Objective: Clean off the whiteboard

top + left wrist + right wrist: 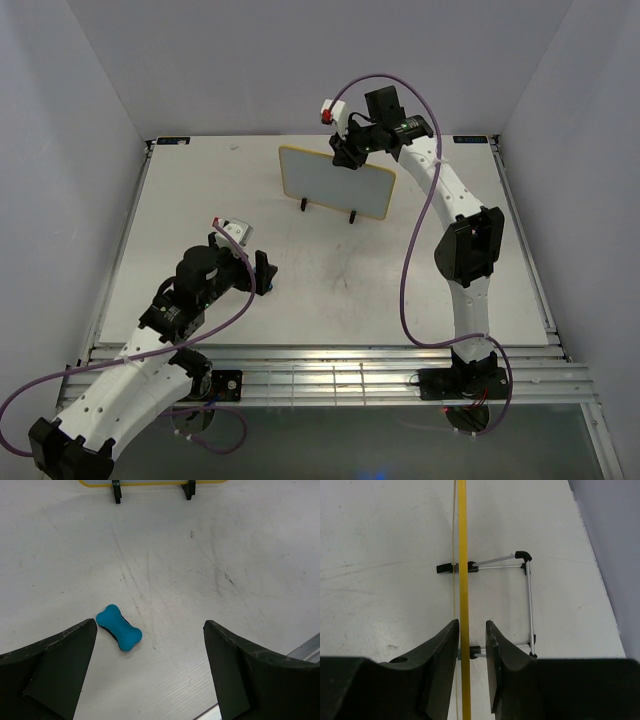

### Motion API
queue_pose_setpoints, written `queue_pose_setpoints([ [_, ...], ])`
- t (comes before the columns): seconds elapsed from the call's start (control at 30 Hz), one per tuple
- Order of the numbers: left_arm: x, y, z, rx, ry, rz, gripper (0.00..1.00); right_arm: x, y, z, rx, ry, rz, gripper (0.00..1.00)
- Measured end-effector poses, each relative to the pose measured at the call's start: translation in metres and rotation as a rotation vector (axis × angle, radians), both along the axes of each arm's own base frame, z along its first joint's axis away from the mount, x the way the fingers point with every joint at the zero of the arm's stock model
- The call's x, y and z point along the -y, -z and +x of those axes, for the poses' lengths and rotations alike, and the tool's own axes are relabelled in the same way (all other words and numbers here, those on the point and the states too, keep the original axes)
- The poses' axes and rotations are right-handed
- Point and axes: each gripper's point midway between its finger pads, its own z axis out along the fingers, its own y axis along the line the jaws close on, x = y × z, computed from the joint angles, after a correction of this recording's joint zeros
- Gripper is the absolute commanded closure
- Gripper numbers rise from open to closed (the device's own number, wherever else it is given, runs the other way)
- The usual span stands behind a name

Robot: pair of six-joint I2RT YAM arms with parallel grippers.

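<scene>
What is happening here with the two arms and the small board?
The right tool straddles the top edge of the standing whiteboard, one finger on each side of its yellow frame; whether it grips is unclear. The left tool is open, well above the table. The blue bone-shaped eraser lies just ahead of its fingers, not yet picked up.

Twin white-shelled robots: the left arm (pixel 130 385) and right arm (pixel 445 185) carry black joint housings and matte black, wedge-shaped jaws. A purple cable (pixel 405 270) loops off each. Small white modules (pixel 333 108) with red accents sit at both wrists; small holes dot the left shell.
</scene>
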Motion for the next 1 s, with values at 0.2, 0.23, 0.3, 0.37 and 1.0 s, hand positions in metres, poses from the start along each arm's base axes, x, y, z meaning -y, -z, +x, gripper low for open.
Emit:
queue_pose_setpoints([
  [0.2, 0.001, 0.002, 0.000, -0.007, 0.007, 0.001, 0.02, -0.003, 0.003, 0.021, 0.073, 0.038, 0.016, 0.57],
  [0.23, 0.001, 0.002, 0.000, -0.008, 0.007, 0.001, 0.02, -0.003, 0.010, 0.024, 0.076, 0.049, 0.015, 0.54],
  [0.3, 0.002, 0.002, 0.000, -0.011, 0.012, 0.001, 0.02, -0.001, 0.023, 0.029, 0.072, 0.073, 0.002, 0.52],
  [0.37, 0.004, 0.004, 0.000, -0.016, 0.020, 0.000, 0.02, -0.001, 0.024, 0.036, 0.089, 0.095, 0.003, 0.49],
  [1.0, 0.014, 0.007, -0.004, -0.037, 0.075, -0.013, 0.02, 0.016, 0.043, 0.099, 0.271, 0.245, -0.043, 0.23],
])
